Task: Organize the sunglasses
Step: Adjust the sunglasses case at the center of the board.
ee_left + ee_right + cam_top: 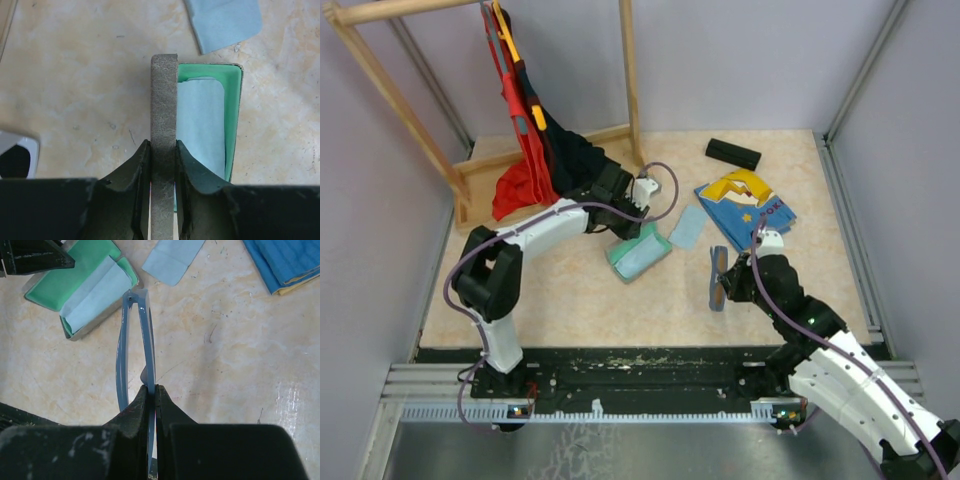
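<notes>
The thick grey-blue plastic-framed sunglasses (146,335) are folded and held edge-on above the table by my right gripper (155,390), which is shut on their frame; they also show in the top view (717,278) at my right gripper (728,281). The white-framed sunglasses (17,156) lie on the table left of my left gripper (163,150); in the top view they are hidden under my left arm. My left gripper (623,226) is shut on the raised lid (164,110) of an open grey case with green lining (640,255) that holds a light-blue cloth (202,125).
A loose light-blue cloth (687,226) lies right of the open case. A black oblong case (733,152) sits at the back right. A blue and yellow flat item (745,205) lies behind my right gripper. A wooden rack with hanging clothes (525,140) stands at the back left.
</notes>
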Controlling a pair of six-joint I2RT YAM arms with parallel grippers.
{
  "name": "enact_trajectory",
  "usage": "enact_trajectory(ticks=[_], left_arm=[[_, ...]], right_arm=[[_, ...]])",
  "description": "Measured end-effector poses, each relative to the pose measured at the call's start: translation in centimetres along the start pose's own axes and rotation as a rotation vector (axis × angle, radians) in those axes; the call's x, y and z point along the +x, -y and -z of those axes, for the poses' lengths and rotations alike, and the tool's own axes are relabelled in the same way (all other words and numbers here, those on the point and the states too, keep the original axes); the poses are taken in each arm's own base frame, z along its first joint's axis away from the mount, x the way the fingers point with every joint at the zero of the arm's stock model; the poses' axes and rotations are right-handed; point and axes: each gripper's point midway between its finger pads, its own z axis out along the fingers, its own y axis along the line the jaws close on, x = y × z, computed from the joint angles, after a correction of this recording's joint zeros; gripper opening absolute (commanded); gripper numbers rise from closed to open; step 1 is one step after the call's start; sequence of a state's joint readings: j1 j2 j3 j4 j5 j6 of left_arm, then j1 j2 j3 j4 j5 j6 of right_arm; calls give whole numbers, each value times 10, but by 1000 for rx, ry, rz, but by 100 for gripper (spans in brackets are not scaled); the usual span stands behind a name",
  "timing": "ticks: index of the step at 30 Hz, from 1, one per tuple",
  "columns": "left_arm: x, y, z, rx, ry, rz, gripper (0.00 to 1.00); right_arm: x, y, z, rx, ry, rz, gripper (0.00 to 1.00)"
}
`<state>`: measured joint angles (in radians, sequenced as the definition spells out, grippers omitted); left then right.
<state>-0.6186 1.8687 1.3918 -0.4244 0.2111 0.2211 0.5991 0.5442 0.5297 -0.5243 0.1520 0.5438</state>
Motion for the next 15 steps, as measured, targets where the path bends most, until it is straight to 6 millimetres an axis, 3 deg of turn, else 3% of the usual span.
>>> enact_trajectory(ticks=[4, 10, 13, 15], left_arm=[[-2, 0, 17, -89, 27, 131, 23], [-7, 18, 45, -146, 131, 296, 16], [-1, 22, 48, -182, 138, 367, 12], [3, 24, 48, -211, 130, 426, 15]], right_arm=[[0, 0, 0, 4, 1, -5, 0], [-2, 0, 1, 2, 11, -23, 0], [0, 1, 1, 6, 12, -30, 0], [0, 2, 1, 9, 15, -36, 0]])
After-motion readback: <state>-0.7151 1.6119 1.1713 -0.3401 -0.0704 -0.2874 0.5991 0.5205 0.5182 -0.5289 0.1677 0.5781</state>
